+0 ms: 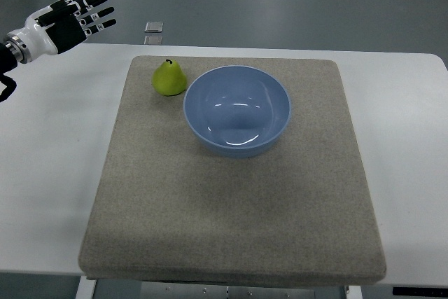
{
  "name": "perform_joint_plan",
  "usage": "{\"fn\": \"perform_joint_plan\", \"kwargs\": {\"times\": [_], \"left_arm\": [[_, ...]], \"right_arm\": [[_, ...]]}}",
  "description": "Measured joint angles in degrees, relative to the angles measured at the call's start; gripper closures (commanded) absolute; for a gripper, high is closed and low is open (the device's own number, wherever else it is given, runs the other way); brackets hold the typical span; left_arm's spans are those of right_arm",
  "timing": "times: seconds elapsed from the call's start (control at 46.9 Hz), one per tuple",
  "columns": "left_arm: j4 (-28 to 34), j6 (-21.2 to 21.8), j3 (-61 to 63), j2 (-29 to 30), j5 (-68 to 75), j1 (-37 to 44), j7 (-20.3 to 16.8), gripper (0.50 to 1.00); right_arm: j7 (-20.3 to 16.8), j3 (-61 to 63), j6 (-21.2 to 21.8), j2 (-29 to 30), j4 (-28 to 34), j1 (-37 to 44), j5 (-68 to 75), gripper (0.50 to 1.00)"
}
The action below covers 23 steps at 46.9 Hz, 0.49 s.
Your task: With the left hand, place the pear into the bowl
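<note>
Top view: pear (169,78) upright on mat (231,194), just beside bowl (236,110). Left hand (70,17) well apart, fingers spread, nothing held. Pear judged light, firm, smooth-skinned; wide lower body best enclosed.

A mat (231,201) lies on the bench (49,173). On the mat's far half sits the bowl (237,110), with the pear (169,78) standing just to its left, perhaps touching its rim. The left hand (70,19) hangs beyond the bench's far left corner, well apart from the pear.
</note>
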Motion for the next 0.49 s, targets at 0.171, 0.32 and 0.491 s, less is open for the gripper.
{"fn": "perform_joint_plan", "kwargs": {"times": [0.171, 0.32, 0.491], "left_arm": [[0.0, 0.0, 0.0, 0.0, 0.0, 0.1, -0.1, 0.501], [0.1, 0.0, 0.0, 0.0, 0.0, -0.1, -0.2, 0.501], [0.4, 0.0, 0.0, 0.0, 0.0, 0.2, -0.2, 0.504]], "right_arm": [[0.0, 0.0, 0.0, 0.0, 0.0, 0.0, 0.0, 0.574], [0.0, 0.0, 0.0, 0.0, 0.0, 0.0, 0.0, 0.574], [0.0, 0.0, 0.0, 0.0, 0.0, 0.0, 0.0, 0.574]]}}
